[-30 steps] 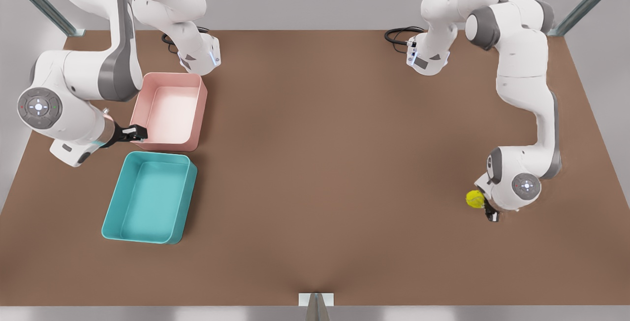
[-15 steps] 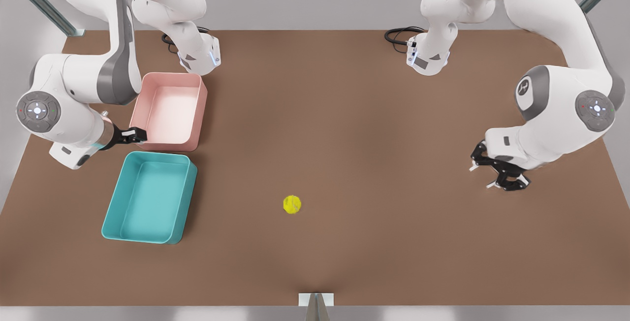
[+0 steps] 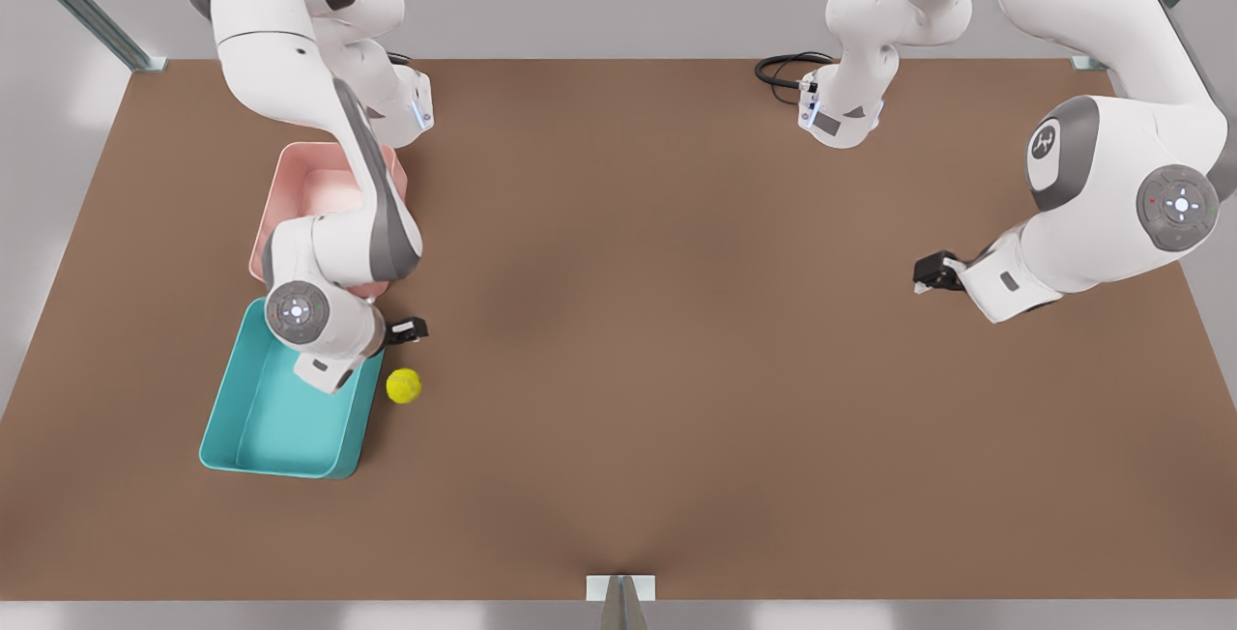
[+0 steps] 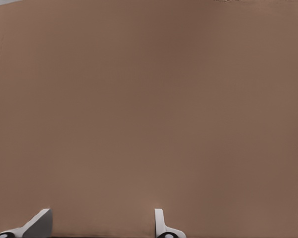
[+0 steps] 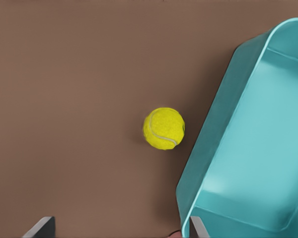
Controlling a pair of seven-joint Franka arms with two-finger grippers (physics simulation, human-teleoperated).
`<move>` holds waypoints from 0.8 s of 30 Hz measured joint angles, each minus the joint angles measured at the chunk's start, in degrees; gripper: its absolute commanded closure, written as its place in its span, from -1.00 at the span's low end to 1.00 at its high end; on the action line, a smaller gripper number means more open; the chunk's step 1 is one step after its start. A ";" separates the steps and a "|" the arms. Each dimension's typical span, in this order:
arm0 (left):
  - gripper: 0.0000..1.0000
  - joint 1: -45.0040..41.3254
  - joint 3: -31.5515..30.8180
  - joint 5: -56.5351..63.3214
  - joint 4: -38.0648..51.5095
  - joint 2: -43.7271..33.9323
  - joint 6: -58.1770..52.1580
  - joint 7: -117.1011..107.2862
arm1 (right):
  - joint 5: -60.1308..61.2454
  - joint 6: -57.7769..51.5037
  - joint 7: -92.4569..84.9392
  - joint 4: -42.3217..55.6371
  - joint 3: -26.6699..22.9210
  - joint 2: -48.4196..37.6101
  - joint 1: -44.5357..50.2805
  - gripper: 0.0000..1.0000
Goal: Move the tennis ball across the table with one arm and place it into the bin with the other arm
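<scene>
- Brown worktop (image 3: 676,321) carries your teal bin (image 3: 280,437); a pink tub (image 3: 309,195) touches its far end.
- You see the tennis ball (image 3: 404,386) resting just beside the bin.
- Right pincer (image 3: 407,329) hangs near the ball, fingers apart, holding nothing.
- Left pincer (image 3: 934,272) waits well apart from the bin, fingers spread, holding nothing.

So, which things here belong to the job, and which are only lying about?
Belong to the job:
- tennis ball, on the table beside the bin
- teal bin
- right gripper, open, near the ball
- left gripper, open, waiting at the front view's right

Lying about:
- pink tub
- black cable
</scene>
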 measured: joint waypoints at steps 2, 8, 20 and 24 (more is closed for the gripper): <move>-1.00 0.03 0.02 0.04 0.00 0.04 -0.28 -2.96 | 0.46 3.35 1.38 -1.93 -0.08 -0.06 0.17 -1.00; -1.00 0.01 0.02 0.18 0.01 0.09 -0.72 -10.10 | 0.63 10.20 3.62 -5.59 -0.83 0.56 1.16 -1.00; -1.00 -0.11 0.02 0.21 -0.12 0.33 -0.94 -18.88 | -4.39 11.20 -24.76 1.13 -0.58 8.84 1.93 -1.00; -1.00 -1.18 -0.73 0.09 -0.17 1.10 -0.80 -20.75 | -10.48 11.50 -36.56 -0.82 -0.50 8.58 0.58 -1.00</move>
